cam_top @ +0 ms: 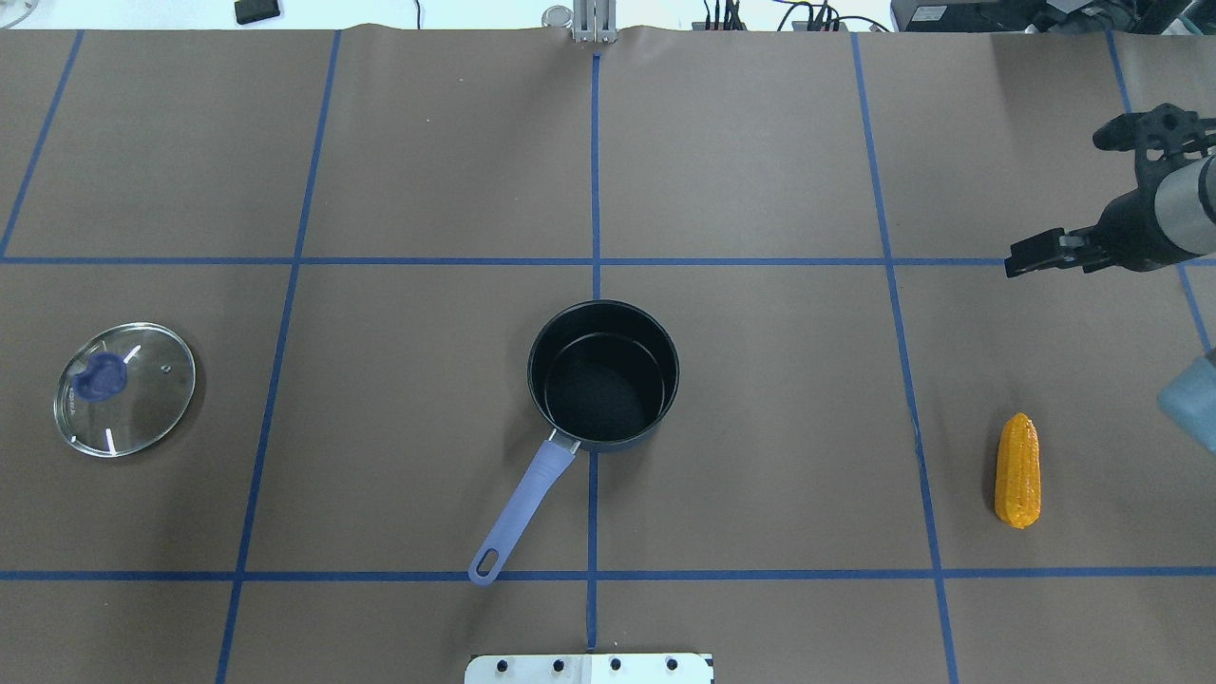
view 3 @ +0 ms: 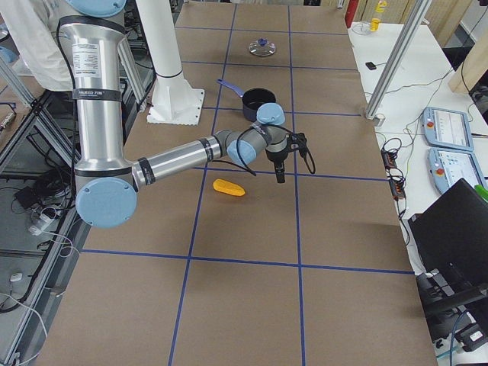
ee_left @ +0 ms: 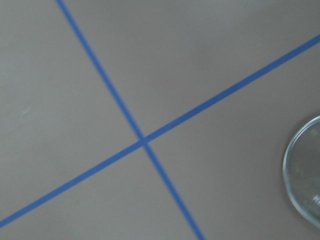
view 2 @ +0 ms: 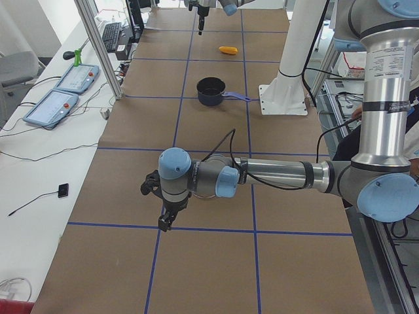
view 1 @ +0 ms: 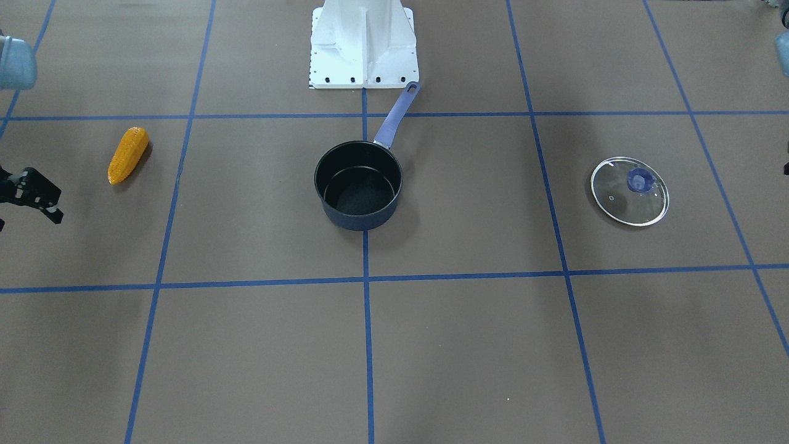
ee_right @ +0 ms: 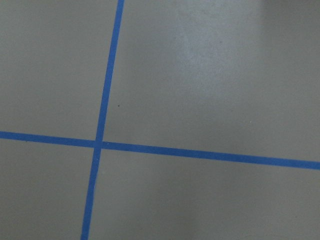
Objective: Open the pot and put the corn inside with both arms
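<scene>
The navy pot stands uncovered in the middle of the table, and its periwinkle handle points toward the robot's base. The inside of the pot is black and holds nothing. The orange-yellow corn lies on the table at the robot's right, also seen in the front view. My right gripper is open and empty, apart from the corn on the side toward the base. My left gripper shows only in the exterior left view, near the lid, and I cannot tell whether it is open or shut.
The round glass lid with a blue knob lies flat on the table at the robot's left. Its rim shows in the left wrist view. The white base pedestal stands behind the pot handle. Blue tape lines grid the brown table.
</scene>
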Robot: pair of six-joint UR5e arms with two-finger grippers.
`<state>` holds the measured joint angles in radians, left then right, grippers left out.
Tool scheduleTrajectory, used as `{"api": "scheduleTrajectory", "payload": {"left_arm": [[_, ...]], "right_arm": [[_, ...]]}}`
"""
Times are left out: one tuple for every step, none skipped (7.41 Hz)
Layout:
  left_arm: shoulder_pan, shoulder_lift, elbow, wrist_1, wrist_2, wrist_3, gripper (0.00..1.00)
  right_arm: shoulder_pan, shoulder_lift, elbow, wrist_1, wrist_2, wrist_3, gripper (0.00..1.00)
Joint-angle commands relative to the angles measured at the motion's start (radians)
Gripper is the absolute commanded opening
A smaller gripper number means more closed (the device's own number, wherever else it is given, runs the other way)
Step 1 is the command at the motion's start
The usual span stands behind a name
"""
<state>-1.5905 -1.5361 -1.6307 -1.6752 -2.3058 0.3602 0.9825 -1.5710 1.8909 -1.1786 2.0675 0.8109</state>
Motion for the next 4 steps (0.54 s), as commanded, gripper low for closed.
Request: {"api": "scheduleTrajectory", "payload": {"left_arm": [[-0.037,0.002,0.014,0.026,-0.040,0.005,0.99],[-0.037,0.002,0.014,0.026,-0.041,0.005,0.99],[-0.037,0.002,0.015,0.026,-0.043,0.005,0.99],[-0.037,0.004,0.014,0.026,-0.043,0.005,0.99]], "right_arm": [[-0.198,-0.082,0.079,0.001,-0.206,0.217,1.00],[-0.282,-0.165,0.114,0.052,-0.312,0.313,1.00],[-0.330,-0.290,0.117,0.218,-0.343,0.356,1.00],[-0.373,-0.358,0.117,0.303,-0.384,0.402,1.00]]}}
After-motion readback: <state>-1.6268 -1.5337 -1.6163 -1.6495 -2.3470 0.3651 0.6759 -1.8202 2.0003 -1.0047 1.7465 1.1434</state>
